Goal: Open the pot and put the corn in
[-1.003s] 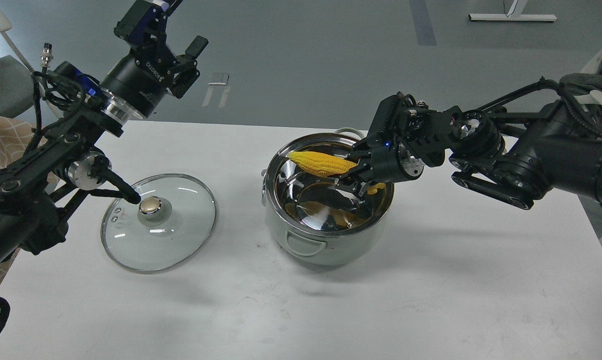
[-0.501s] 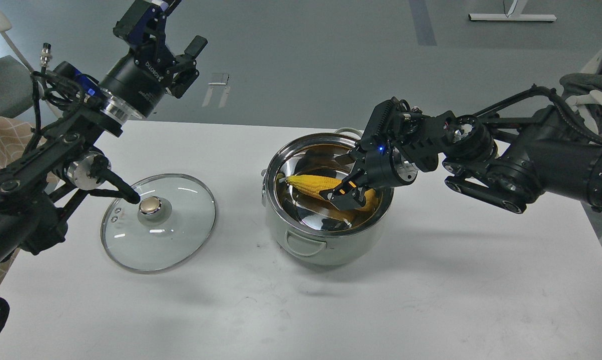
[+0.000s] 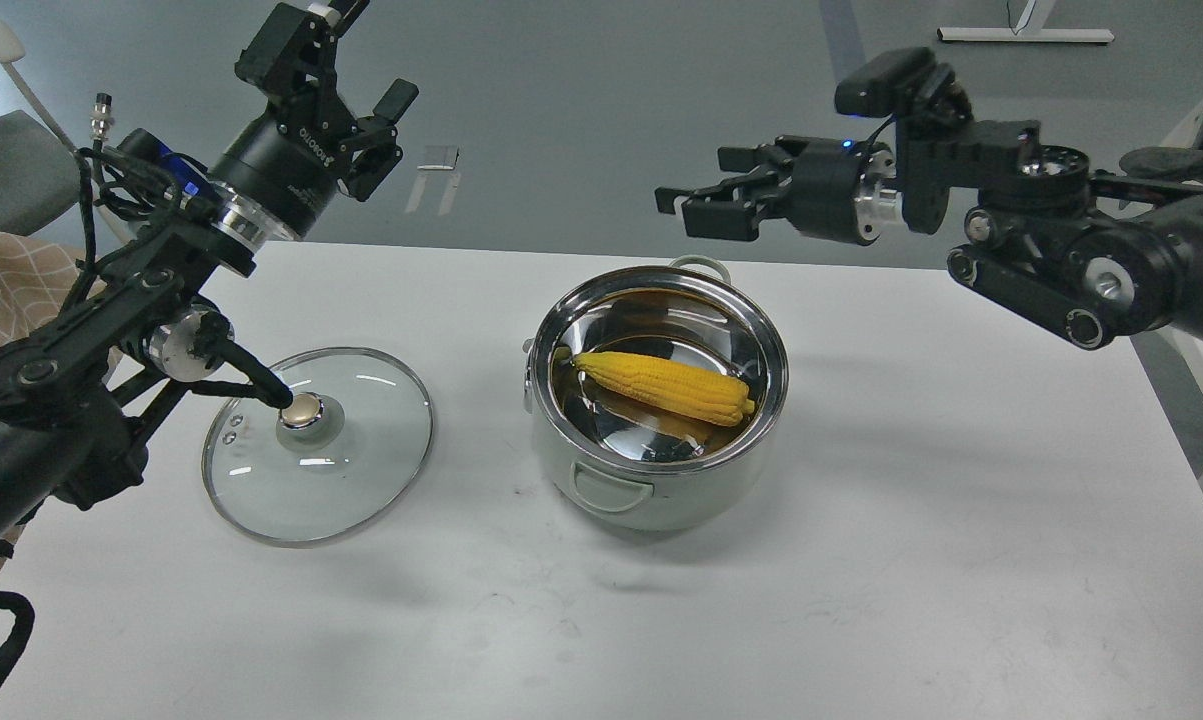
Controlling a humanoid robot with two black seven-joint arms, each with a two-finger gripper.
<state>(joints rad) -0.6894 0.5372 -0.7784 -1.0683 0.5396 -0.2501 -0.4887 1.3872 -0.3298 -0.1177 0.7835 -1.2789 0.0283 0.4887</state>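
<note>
The pale grey-green pot (image 3: pixel 651 495) stands open in the middle of the white table. The yellow corn (image 3: pixel 661 386) lies inside it on the steel bottom, tapered end to the left. My right gripper (image 3: pixel 683 205) is open and empty, raised above and behind the pot's far rim, pointing left. My left gripper (image 3: pixel 346 55) is open and empty, held high at the far left, well away from the pot. The glass lid (image 3: pixel 351 480) with its gold knob lies flat on the table to the left of the pot.
The white table (image 3: pixel 861 560) has bare surface in front and to the right of the pot. My left arm's elbow and cables hang over the lid's left side. A chair and a patterned cloth are beyond the table's left edge.
My right gripper let go of the corn inside the pot, then rose up and back out of it. The corn now lies free on the pot's bottom. The left arm barely moved.
</note>
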